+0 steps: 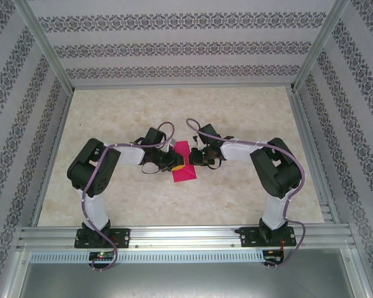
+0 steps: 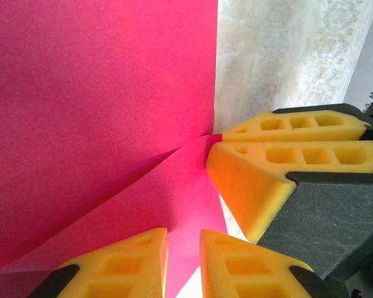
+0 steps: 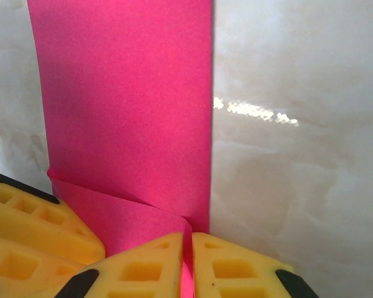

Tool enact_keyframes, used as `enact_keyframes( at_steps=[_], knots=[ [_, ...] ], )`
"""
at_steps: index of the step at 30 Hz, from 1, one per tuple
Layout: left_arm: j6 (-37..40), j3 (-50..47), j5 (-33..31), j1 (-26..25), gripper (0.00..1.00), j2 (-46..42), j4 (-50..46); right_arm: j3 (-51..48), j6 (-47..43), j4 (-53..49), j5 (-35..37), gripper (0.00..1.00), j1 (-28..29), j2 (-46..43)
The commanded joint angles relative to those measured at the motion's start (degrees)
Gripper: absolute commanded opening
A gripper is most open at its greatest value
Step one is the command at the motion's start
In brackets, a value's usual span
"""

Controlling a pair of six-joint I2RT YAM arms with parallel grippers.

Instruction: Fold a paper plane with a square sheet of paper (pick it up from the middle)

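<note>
At the near edge the two arm bases (image 1: 102,236) sit bolted to an aluminium rail (image 1: 186,231), and each arm bends inward so that the claws meet over the middle of the table (image 1: 248,118). The left claw (image 1: 176,164) and the right claw (image 1: 194,158) face each other tip to tip. The square sheet of paper (image 1: 185,174) is between them, a creased magenta strip running from near to far. Whether it rests on the table or hangs just above it is unclear. From the right wrist, the right claw's yellow pads (image 3: 236,270) stand slightly apart at the sheet's edge, with pink showing in the narrow gap, and a folded flap slants across to the left claw's pads at the lower left. From the left wrist, the left claw's pads (image 2: 121,267) stand a narrow slot apart with pink showing in the slot; I cannot tell whether they press on the paper. In that same view the right claw's pads are at the tip where a diagonal crease ends. Beyond the sheet lies bare marbled table, then patterned walls (image 1: 186,46).
</note>
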Motion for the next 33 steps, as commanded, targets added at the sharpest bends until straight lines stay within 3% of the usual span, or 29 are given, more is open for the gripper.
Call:
enact_keyframes(
  at_steps=[1,13,33],
  knots=[
    [1.49,1.26,-0.23,-0.71,0.22,-0.01,-0.64,1.66,-1.11,0.02,0.74,0.13,0.16,0.90],
    [1.73,0.81,0.25,-0.68,0.25,-2.52,0.96,2.16,-1.18,-0.40,1.40,0.12,0.15,2.04],
    [1.85,1.32,-2.18,-0.74,0.21,1.35,-2.50,2.86,-0.79,-1.22,1.47,0.13,0.26,2.39]
  ],
)
